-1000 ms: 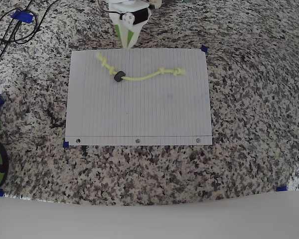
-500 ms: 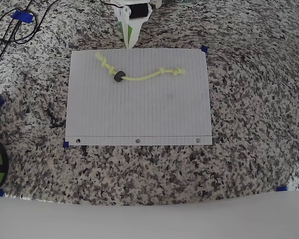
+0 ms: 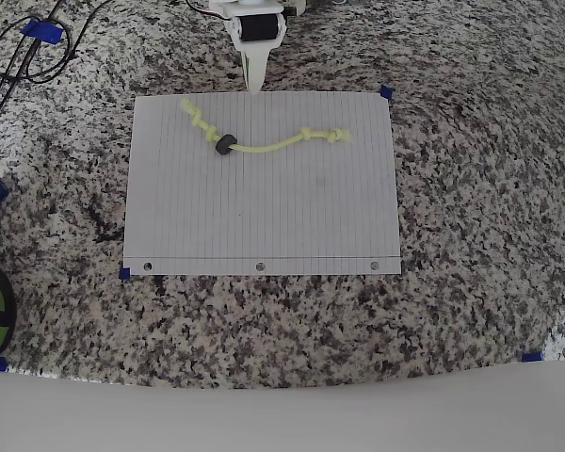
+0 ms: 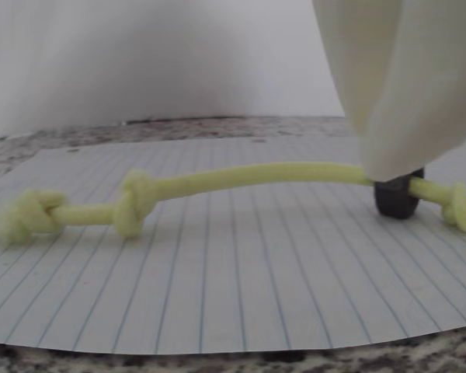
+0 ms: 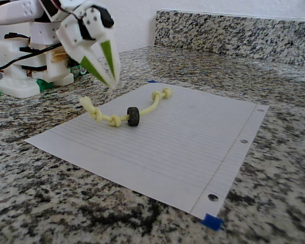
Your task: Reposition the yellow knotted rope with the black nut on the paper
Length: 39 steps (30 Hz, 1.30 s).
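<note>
Rope (image 3: pixel 264 141) lies in a shallow curve across the far part of the paper (image 3: pixel 264 217), knots bunched at both ends, nut (image 3: pixel 225 144) threaded on toward the left end in the overhead view and resting on the sheet. Gripper (image 5: pixel 112 81) hangs above the paper's far edge, apart from the rope, fingers drawn nearly together at the tips and holding nothing. Paper sits on the granite counter (image 3: pixel 471 188) with blue tape (image 3: pixel 386 92) at some corners; how firmly it is held I cannot tell. Risks, as I judge them: coming down with the jaws this narrow would press or shove the cord rather than straddle it. A grab on the thin cord beside the nut may let the nut slide or swing and drag the far knots off line. A low tip could snag the sheet and buckle it. The wrist view has a finger (image 4: pixel 408 78) covering part of the nut, so aiming there is poor.
</note>
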### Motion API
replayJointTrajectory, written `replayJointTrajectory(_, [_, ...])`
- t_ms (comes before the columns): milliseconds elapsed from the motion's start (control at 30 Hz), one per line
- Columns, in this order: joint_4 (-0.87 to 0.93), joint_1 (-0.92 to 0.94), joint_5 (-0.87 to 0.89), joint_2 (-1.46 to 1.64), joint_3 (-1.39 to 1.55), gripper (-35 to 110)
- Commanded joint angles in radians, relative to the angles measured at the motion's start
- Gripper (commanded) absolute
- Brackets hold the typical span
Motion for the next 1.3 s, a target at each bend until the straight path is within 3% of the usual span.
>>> replayJointTrajectory(0, [0.023,-0.011,-0.006,0.014,0.0,1])
replayJointTrajectory(600, [-0.031,-0.008,-0.348,0.089,0.084,0])
replayJointTrajectory(1267, [0.074,0.063,-0.357,0.089,0.06,0])
